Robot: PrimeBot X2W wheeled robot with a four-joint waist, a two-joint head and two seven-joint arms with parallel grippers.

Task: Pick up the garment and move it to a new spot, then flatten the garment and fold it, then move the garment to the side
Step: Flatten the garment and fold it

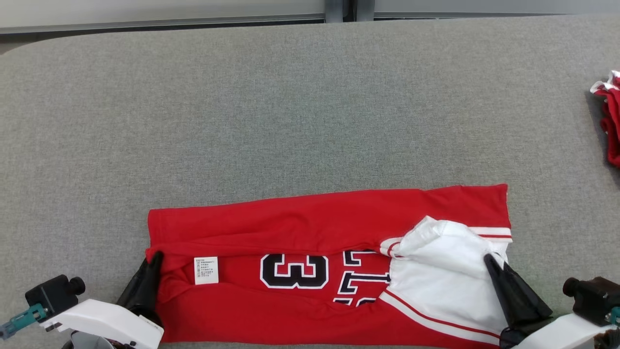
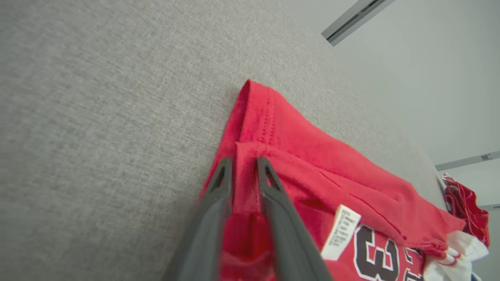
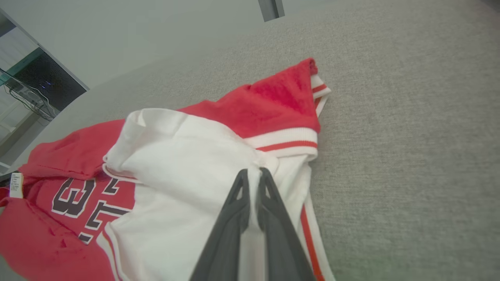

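On the grey tabletop [image 1: 290, 97], the left tool [image 1: 156, 256] and right tool [image 1: 487, 258] each clamp an opposite end of the red garment [image 1: 315, 223].

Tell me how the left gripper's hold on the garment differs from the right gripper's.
The left gripper pinches red cloth of the garment, at its hem end; the right gripper pinches white cloth at its striped sleeve end. The left sits near the white care label; the right sits far from it. Both are shut on the same garment.
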